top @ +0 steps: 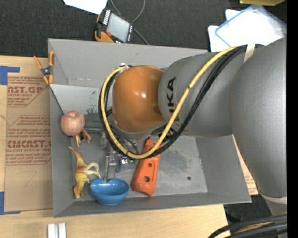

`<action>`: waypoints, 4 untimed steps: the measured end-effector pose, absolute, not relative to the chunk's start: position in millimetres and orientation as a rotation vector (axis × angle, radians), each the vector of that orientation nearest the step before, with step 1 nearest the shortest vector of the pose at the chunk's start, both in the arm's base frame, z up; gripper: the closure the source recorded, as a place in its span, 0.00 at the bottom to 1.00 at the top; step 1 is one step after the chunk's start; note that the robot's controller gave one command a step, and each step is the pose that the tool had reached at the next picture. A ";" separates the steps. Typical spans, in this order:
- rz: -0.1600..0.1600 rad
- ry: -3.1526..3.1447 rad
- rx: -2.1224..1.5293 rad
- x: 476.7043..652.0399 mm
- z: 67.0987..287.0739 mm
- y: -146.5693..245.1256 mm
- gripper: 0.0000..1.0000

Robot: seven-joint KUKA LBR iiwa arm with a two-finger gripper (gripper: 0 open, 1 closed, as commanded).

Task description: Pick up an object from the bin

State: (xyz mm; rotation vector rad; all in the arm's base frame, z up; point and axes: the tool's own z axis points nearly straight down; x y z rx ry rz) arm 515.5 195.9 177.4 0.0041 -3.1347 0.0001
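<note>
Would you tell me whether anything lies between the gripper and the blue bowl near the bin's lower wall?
Nothing visible does. In the view the gripper sits just above the blue bowl, bare bin floor between. The yellow dinosaur toy and orange handle flank that gap.

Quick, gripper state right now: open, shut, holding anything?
Gripper: cannot be told. It is down in the bin, just above the blue bowl and beside the orange block.

Black surface (28, 23) far side; tan tabletop (139, 223) near side; white paper (86, 4).
</note>
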 end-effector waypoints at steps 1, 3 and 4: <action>-0.003 -3.143 0.002 517.7 180.9 194.8 0.00; -0.013 -3.155 -0.033 483.6 116.5 184.5 0.00; -0.010 -3.122 -0.419 480.4 99.0 187.4 0.00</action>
